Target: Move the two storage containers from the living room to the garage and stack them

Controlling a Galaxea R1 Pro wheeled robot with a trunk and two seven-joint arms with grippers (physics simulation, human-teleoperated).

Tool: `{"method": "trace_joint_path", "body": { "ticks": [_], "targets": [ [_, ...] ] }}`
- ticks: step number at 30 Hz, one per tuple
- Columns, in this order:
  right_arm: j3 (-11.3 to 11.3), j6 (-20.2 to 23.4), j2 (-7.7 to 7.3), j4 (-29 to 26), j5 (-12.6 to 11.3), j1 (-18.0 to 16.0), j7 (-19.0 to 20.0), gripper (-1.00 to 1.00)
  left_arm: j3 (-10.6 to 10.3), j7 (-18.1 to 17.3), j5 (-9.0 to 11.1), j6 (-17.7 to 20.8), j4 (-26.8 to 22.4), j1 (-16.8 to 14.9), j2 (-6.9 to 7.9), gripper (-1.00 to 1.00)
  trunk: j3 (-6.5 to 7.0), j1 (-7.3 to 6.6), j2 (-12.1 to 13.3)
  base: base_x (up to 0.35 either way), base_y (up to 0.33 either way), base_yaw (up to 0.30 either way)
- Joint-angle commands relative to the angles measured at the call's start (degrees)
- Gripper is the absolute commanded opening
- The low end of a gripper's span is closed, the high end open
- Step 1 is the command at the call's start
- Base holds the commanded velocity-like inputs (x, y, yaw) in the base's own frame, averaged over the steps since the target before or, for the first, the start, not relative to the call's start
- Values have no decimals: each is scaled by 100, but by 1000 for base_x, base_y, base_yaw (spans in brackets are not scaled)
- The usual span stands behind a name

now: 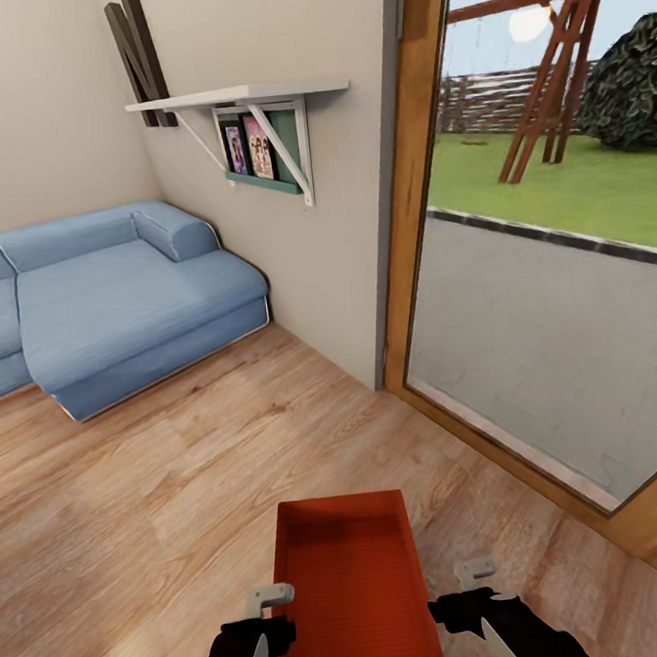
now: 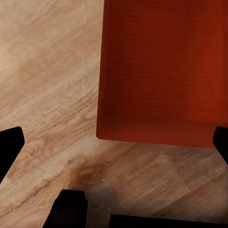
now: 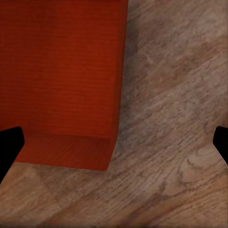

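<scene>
Red-orange storage container (image 1: pixel 353 587) sits at 6 o'clock betw. the left gripper (image 1: pixel 264 616) and right gripper (image 1: pixel 472 588), over the wood-plank floor (image 1: pixel 135 508); each gripper's jaws spread apart, and can't tell if they touch the walls. Blue sofa (image 1: pixel 105 300) at 10 o'clock, wall shelf (image 1: pixel 246 95) at 12, glass door (image 1: pixel 555 277) w/ lawn beyond at 2.
</scene>
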Motion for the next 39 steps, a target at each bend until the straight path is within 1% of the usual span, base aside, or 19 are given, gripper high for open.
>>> {"method": "trace_joint_path", "body": {
  "ticks": [1, 3, 8, 19, 32, 39],
  "targets": [
    [11, 29, -2, -13, 24, 0, 11, 100, 17, 6, -3, 29, -8, -1, -6, 100, -5, -1, -2, -17, 0, 0],
    [11, 1, -2, -14, 19, 0, 11, 100, 17, 4, -8, 30, -9, -2, -5, 100, -5, -1, -2, -10, 0, 0],
    [11, -99, -2, -6, 0, 0, 11, 100, 17, 12, -27, 34, -6, -2, 1, 100, -94, 109, -203, -3, 0, 0],
    [19, -108, -2, -5, 6, 0, 11, 100, 17, 44, -41, 36, -6, -3, 10, 100, -294, 351, -644, 0, 0, 0],
    [28, -102, -2, -8, 15, 0, 11, 100, 17, 45, -41, 23, -7, -2, 22, 100, -636, 636, -1165, 0, 0, 0],
    [28, -107, -2, -7, 15, 0, 11, 100, 17, 23, -26, 24, -13, -5, 25, 100, -701, 636, -1165, 0, 0, 0]
  ]
}}
